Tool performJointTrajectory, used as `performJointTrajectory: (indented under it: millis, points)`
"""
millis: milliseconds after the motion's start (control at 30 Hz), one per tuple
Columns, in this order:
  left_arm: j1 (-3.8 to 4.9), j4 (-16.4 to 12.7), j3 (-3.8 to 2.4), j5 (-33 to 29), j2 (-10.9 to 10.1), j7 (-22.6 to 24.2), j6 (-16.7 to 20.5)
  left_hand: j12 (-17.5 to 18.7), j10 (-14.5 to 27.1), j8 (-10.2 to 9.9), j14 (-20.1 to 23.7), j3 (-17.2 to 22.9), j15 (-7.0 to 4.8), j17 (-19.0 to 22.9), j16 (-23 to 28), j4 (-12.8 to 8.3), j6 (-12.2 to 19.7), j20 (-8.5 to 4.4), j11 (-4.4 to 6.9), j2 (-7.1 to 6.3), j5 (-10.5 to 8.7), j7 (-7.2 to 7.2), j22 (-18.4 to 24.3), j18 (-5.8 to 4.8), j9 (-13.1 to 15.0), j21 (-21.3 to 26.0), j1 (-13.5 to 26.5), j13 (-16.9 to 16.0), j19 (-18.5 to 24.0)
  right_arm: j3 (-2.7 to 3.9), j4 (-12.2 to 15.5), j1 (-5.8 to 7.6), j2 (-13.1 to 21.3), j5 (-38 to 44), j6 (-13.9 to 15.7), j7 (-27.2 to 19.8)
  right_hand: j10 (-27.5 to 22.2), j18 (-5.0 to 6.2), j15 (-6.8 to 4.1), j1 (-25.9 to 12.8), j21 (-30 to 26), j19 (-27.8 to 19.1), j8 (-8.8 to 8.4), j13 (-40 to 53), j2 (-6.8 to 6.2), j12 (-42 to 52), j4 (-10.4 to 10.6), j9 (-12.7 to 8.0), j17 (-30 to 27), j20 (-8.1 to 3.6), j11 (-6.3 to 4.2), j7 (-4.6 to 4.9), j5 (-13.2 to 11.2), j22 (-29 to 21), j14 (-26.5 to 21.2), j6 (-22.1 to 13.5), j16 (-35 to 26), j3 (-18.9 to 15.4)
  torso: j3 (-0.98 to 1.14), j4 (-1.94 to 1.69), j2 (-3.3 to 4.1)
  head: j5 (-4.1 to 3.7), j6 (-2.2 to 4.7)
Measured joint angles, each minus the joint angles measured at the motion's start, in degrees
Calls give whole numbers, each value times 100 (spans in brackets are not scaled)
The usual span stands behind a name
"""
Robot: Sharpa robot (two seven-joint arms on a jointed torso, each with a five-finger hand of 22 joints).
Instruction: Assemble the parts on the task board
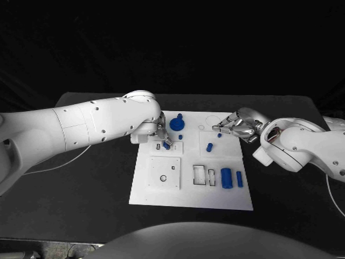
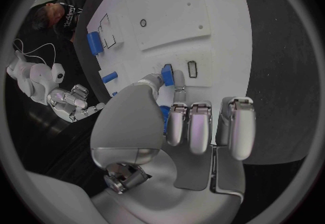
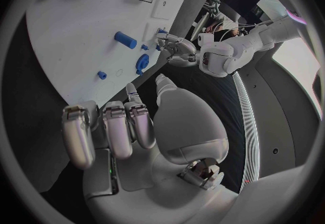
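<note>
blue part [image 2: 167,74] pinched in our left hand [image 1: 153,132] at the upper left of the task board [image 1: 219,197], low over a slot there, we judge for seating. our right hand [image 1: 239,127] hovers at the board's upper right edge, fingers loosely curled, holding nothing. black worktop [image 1: 87,189] underneath.
</note>
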State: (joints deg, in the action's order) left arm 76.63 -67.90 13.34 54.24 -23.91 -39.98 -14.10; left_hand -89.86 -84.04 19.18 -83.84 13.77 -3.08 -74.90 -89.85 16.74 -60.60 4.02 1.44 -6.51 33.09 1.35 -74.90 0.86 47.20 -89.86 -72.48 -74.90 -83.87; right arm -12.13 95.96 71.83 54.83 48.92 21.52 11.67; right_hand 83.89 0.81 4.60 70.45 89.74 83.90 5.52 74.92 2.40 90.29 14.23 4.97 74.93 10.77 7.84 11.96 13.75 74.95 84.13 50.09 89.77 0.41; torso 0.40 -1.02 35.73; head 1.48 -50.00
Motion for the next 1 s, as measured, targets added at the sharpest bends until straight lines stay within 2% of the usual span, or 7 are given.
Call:
performJointTrajectory:
  millis: [433, 1000]
  points:
    - [2, 10, 0, -36, 8, 0, -12, 0, 0, -14, 0, -1, 0, -4, 0, 1, 9, 0, 0, 0, -6, 10, 0, 0, -2, 0, 0, -4, 0, 0, 7, -1, 11, 1, 0, 5, 0, 0, 0, 22, 0, 0, 0, 0, 22, 0, 0, 0, -1, 0, 0, 0, 0, -1, 0, 0, 0, 0, 0, -2, 2, -12, 0]
    - [0, 51, 2, -75, 31, 0, -48, 0, 0, -38, 0, -2, 0, -3, 0, 1, 10, 0, -1, 2, -17, 10, 0, 0, 1, 0, -2, -4, 0, 0, 7, -1, 2, 2, 0, 7, 0, 0, 0, 22, 0, 0, 0, 0, 22, 0, 0, 0, -1, 0, 0, 0, 0, -2, 0, 0, 0, 0, -1, -1, -4, 13, 0]
